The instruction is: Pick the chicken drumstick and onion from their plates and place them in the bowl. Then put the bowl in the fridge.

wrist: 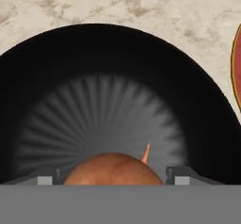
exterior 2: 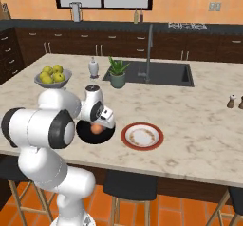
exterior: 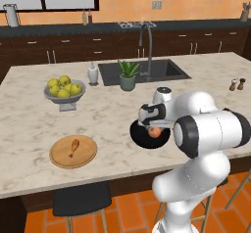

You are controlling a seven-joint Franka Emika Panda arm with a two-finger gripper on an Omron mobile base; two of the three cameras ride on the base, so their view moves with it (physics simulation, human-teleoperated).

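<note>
The end effector (wrist: pixel 113 178) grips the onion (wrist: pixel 113 169) between its fingertips, hovering right over the black bowl (wrist: pixel 113 68). Best to open only once centred above the bowl's floor (a low drop stops it rolling). Farther off on the tabletop (exterior: pixel 29 129), the chicken drumstick (exterior: pixel 73 148) waits on its wooden plate (exterior: pixel 59 159).

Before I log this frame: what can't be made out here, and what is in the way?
- Gripper finger tips: hand view, cut off by the bottom edge; the onion sits between them, contact not visible.
- Onion: base views, too small to tell whether it touches the bowl.
- White plate: left base view, hidden behind the arm.
- Drumstick on the wooden plate: small, detail unclear.
</note>
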